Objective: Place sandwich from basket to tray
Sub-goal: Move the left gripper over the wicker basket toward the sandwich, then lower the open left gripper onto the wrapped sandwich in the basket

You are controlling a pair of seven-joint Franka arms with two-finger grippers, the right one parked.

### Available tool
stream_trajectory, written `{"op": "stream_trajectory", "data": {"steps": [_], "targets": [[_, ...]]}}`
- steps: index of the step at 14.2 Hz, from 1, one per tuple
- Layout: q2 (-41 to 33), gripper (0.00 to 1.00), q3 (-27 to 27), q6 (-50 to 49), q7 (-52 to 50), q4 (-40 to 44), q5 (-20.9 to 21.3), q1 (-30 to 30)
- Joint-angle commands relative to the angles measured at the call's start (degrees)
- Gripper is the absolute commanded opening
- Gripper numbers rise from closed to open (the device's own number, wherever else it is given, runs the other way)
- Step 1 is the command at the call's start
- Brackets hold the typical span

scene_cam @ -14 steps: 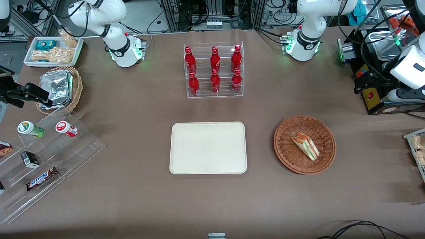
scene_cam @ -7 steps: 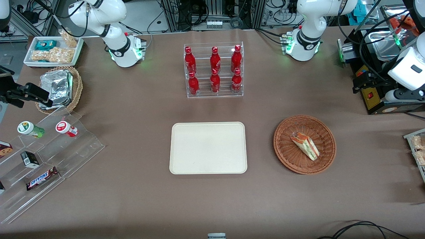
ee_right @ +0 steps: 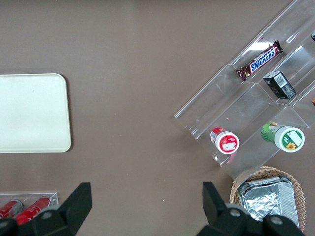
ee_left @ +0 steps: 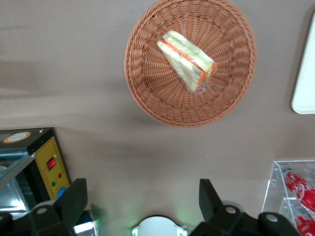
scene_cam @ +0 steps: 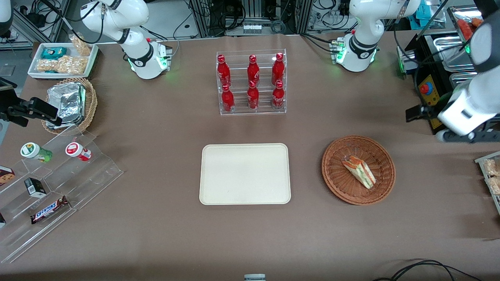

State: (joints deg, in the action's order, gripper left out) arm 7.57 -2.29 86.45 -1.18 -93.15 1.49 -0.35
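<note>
The sandwich [scene_cam: 359,171], a pale wedge with red, orange and green layers in clear wrap, lies in the round reddish-brown wicker basket [scene_cam: 332,183]. The cream tray [scene_cam: 245,173] lies bare beside the basket, toward the parked arm's end. My left gripper [scene_cam: 417,112] hangs high over the table, farther from the front camera than the basket and toward the working arm's end. In the left wrist view the gripper [ee_left: 141,201] is open and empty, its fingers [ee_left: 74,200] wide apart, with the sandwich [ee_left: 187,61], basket [ee_left: 147,98] and a tray corner [ee_left: 305,83] in sight.
A clear rack of red bottles [scene_cam: 252,82] stands farther from the camera than the tray. A black box with a red button [scene_cam: 429,93] sits by the gripper. A stepped acrylic stand with snacks [scene_cam: 50,183], a tan basket of foil packets [scene_cam: 70,103] and a white snack tray [scene_cam: 62,58] lie toward the parked arm's end.
The left arm has swung down and toward the table's middle, bringing the gripper closer to the basket. The sandwich, basket and tray have not moved.
</note>
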Motion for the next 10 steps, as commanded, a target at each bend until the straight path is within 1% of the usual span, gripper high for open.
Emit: {"op": "stream_trajectory", "data": {"steps": [1,3,4,6,10], "targets": [[5.0,1.0,-0.2,3.6,-0.9,0.2,1.0,-0.3],[7.9,1.0,-0.3,7.5,-2.3,0.2,1.0,-0.6],[9.1,1.0,-0.3,9.8,-5.2,0.1,1.0,-0.9],[10.1,1.0,-0.4,14.0,-11.8,-1.5,1.0,-2.9],[10.0,1.0,-0.3,23.2,-29.9,-7.4,1.1,-6.3]]}}
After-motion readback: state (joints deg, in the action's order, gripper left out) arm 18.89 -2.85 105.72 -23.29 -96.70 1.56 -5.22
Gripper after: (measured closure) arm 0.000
